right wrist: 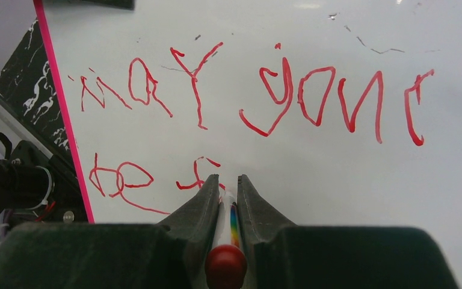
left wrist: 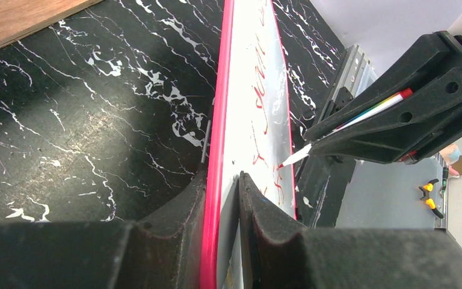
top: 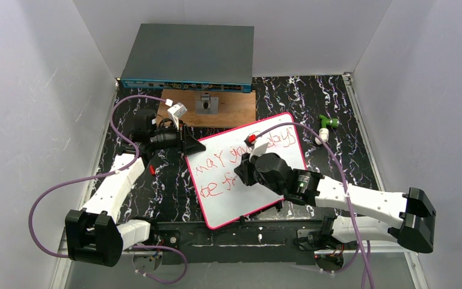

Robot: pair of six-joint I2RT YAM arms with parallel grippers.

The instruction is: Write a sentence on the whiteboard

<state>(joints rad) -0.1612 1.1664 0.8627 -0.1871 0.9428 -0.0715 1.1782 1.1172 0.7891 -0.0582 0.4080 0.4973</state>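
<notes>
The whiteboard (top: 231, 208) lies tilted on the black marbled table, white with a pink-red rim. My left gripper (top: 190, 145) is shut on its far left edge, one finger on each side of the rim (left wrist: 219, 150). The sentence (top: 240, 158) is red scrawl: "may your days" on the first line, "be f" on the second (right wrist: 150, 177). My right gripper (top: 245, 169) is shut on a white marker (right wrist: 229, 218) with a rainbow stripe and a red end. Its tip (left wrist: 293, 158) touches the board beside the "f".
A grey network switch (top: 186, 57) stands at the back, with a brown wooden board (top: 234, 109) in front of it. A green and white object (top: 326, 124) lies right of the whiteboard. A small red piece (top: 151, 170) rests near the left arm.
</notes>
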